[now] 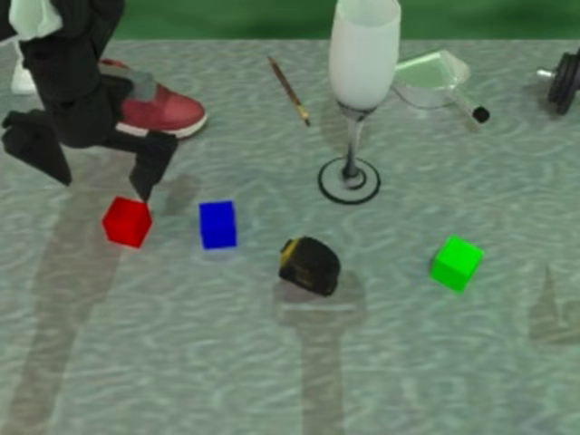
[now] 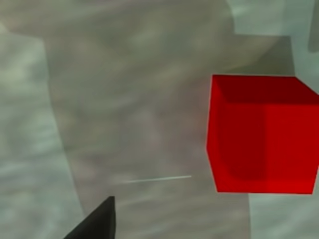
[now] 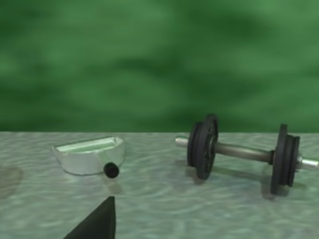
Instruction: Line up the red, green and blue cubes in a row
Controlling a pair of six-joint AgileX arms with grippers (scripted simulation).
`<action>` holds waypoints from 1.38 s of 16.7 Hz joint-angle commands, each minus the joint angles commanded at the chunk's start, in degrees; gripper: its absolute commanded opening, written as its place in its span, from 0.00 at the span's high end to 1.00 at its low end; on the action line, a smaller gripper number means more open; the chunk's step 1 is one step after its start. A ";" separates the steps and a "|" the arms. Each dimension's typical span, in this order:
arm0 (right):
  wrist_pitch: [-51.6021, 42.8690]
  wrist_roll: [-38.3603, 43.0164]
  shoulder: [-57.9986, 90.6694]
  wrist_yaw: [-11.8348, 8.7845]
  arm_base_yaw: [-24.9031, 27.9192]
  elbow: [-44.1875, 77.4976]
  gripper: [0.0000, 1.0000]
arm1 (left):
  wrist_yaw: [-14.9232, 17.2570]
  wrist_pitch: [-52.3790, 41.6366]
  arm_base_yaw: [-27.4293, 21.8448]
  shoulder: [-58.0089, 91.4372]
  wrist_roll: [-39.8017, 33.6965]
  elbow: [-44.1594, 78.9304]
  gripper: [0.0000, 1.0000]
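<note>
The red cube [image 1: 127, 221] sits at the left of the table, the blue cube [image 1: 217, 225] a short gap to its right, and the green cube [image 1: 456, 263] far off at the right. My left gripper [image 1: 95, 168] hangs open just behind the red cube, one finger [image 1: 150, 178] close above the cube's far edge. In the left wrist view the red cube [image 2: 261, 134] lies off to one side of the single dark fingertip [image 2: 103, 219], with nothing held. My right arm is outside the top view; only its one fingertip [image 3: 101, 221] shows, over bare table.
A black-and-yellow tape measure [image 1: 310, 265] lies between the blue and green cubes. Behind stand a dark red sneaker [image 1: 161, 111], a pencil [image 1: 288, 91], a tall wine glass [image 1: 361, 100], a clear scoop [image 1: 435, 77] and a dumbbell [image 1: 564, 80].
</note>
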 joint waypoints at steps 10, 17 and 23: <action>0.00 0.00 0.00 0.00 0.00 0.00 0.00 | 0.07 16.88 -0.20 6.66 0.15 -10.26 0.00; 0.00 0.00 0.00 0.00 0.00 0.00 0.00 | 0.07 16.88 -0.20 6.66 0.15 -10.26 0.30; 0.00 0.00 0.00 0.00 0.00 0.00 0.00 | 0.07 16.88 -0.20 6.66 0.15 -10.26 0.75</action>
